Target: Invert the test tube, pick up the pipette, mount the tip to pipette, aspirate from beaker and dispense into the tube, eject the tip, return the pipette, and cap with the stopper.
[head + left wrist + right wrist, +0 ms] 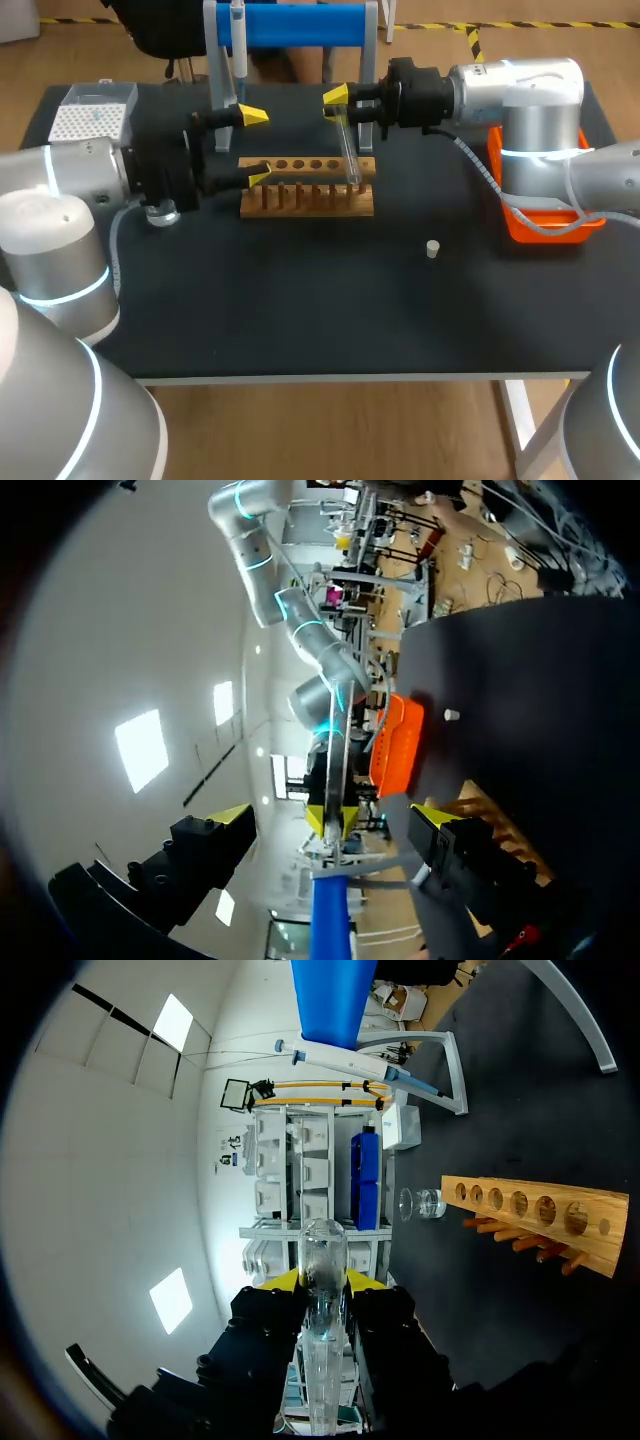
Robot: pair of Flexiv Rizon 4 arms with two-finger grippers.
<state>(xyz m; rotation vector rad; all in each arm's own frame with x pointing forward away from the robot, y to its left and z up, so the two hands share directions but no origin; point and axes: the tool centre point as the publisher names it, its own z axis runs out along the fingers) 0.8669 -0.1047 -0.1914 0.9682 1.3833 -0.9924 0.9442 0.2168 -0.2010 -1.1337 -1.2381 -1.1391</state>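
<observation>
Stopper (432,249) is lying alone on the table (300,310), nearer you than the rack (306,199) and off its right end. It is probably waiting there for the capping step. Beaker (160,212) is sitting just off the rack's left end.

At the rack: your right gripper (340,108) is hanging above the rack's right end, fingers closed on the tube (349,152) near its far end. Tube is held about level, high above the rack's right end, its near end pointing toward you. Right wrist view is showing the tube (322,1260) pinched crosswise between both tips, a rounded end sticking out past them. You are likely in the inverting step, and the high grip looks meant to let the tube clear the pegs.

Your left gripper (256,147) is hovering at the rack's left end, fingers spread wide, holding nothing. It is probably moving in toward the tube.

Beyond the rack: pipette (237,40) is hanging on the blue stand (300,24), untouched. Tip box (90,118) is sitting beyond the rack's left end. Orange bin (545,228) is sitting well right of the rack.
</observation>
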